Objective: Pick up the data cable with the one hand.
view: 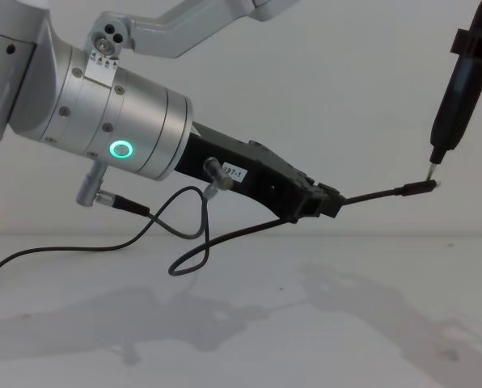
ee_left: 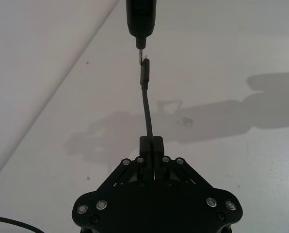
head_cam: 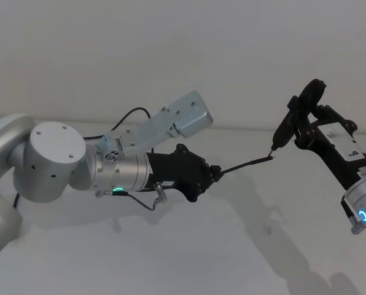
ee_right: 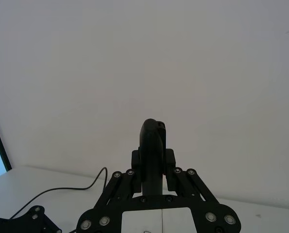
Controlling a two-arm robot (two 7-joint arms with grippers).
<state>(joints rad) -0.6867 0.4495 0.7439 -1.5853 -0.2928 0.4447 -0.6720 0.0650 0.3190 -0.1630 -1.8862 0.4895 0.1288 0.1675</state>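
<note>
Left gripper (head_cam: 215, 176), black two-fingered w/ a small white label, on a fat silver cylinder w/ a green ring light (view: 122, 149), is up off the white table (head_cam: 189, 246) and reaching toward my right. From the left wrist cam I see its fingers (ee_left: 144, 145) pressed together on the data cable (ee_left: 146, 109), a long thin black cord. Cord sticks straight out past the fingertips, in mid-air, ending in a slim black plug (ee_left: 144, 74) w/ a short silvery tip.

Chest cam: cable (view: 378, 194) runs nearly level from the left gripper (view: 322, 202) out to the right, well above the table. Rest of the cord loops down behind the gripper and trails off to the left.

Right gripper (ee_right: 153, 160), also black, is raised on my right side, jaws pinching a slim dark pen-like tool (head_cam: 284, 129) w/ a pointed metal tip. Tool hangs point-down (slightly tilted), and its tip sits right at the plug's silvery end (view: 435, 183); touching or just a hair apart, can't tell.

Thicker grey-black wire (view: 156, 212) w/ an angled silver connector hangs under the left wrist.
</note>
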